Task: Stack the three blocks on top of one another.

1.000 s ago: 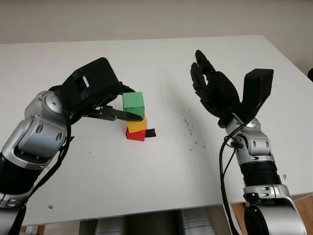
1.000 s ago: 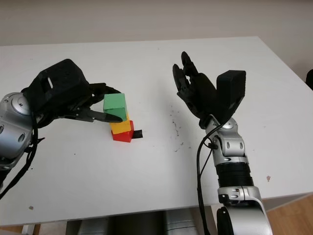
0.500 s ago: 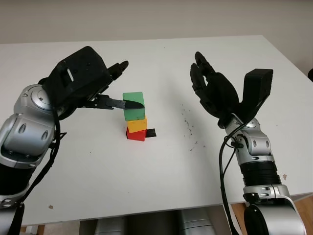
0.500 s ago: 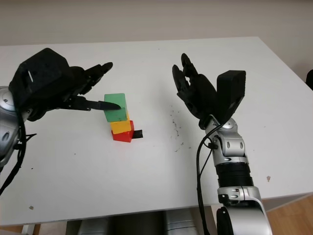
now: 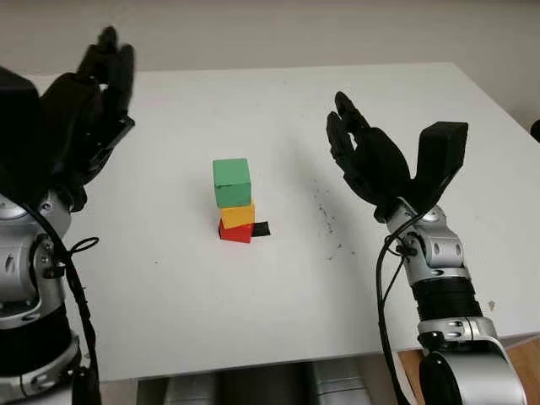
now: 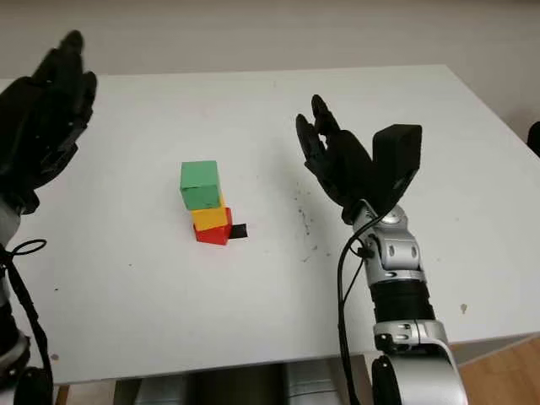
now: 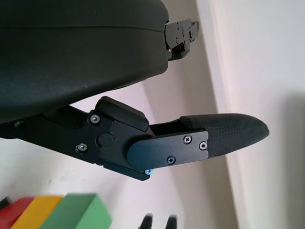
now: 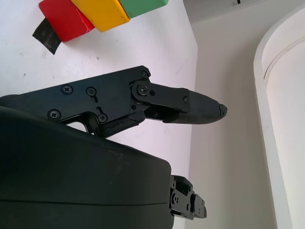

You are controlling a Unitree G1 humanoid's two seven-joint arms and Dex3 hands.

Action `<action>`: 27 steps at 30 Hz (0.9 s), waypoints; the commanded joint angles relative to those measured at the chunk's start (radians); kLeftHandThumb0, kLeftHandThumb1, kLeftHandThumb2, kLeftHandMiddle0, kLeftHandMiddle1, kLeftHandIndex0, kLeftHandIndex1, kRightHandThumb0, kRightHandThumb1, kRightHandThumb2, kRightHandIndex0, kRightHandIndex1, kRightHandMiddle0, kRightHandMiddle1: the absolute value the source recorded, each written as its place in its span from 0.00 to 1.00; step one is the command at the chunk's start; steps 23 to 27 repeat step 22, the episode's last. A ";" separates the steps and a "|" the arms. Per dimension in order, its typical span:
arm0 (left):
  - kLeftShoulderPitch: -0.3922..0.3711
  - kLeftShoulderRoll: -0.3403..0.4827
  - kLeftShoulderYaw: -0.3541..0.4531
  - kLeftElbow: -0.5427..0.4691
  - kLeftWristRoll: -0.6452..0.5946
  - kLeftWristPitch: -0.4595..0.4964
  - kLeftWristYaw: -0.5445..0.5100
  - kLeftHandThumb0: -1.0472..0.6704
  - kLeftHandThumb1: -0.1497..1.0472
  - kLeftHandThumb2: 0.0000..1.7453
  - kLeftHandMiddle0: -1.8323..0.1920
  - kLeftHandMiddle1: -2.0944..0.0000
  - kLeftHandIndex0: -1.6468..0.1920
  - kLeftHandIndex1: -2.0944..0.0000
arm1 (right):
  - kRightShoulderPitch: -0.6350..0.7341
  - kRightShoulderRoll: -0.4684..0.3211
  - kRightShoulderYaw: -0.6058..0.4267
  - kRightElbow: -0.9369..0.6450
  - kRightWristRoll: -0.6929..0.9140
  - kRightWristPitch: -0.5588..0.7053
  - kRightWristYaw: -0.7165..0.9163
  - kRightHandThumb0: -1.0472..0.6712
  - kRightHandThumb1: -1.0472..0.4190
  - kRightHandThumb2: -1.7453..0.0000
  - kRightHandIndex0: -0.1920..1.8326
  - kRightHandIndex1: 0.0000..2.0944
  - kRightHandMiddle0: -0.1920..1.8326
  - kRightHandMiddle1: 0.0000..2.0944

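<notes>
Green block [image 5: 232,182] is sitting atop yellow block [image 5: 237,216] and red block [image 5: 234,232], looking light and rigid, both robot hands [image 5: 80,110] [image 5: 364,158] hovering open, empty.

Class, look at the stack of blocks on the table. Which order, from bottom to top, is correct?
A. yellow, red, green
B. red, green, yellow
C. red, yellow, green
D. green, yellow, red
C: the red block sits on the table, the yellow block lies on it, and the green block is on top, with both open hands raised clear of the stack.
</notes>
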 commanded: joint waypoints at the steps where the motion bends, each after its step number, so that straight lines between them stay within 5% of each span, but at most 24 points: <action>1: 0.043 -0.014 -0.017 0.055 0.033 -0.118 0.037 0.09 1.00 0.39 1.00 1.00 1.00 1.00 | -0.029 -0.001 0.000 0.021 -0.007 -0.023 0.002 0.23 0.00 0.65 0.00 0.00 0.00 0.00; 13: 0.150 -0.091 -0.041 0.479 -0.042 -0.590 0.025 0.12 1.00 0.43 1.00 1.00 1.00 1.00 | -0.050 0.005 0.025 0.127 -0.057 -0.119 0.003 0.16 0.00 0.58 0.00 0.00 0.00 0.00; 27: 0.152 -0.094 -0.072 0.549 -0.041 -0.689 0.032 0.10 1.00 0.43 1.00 1.00 1.00 1.00 | -0.068 0.020 0.016 0.189 -0.062 -0.165 -0.003 0.16 0.00 0.58 0.00 0.00 0.00 0.00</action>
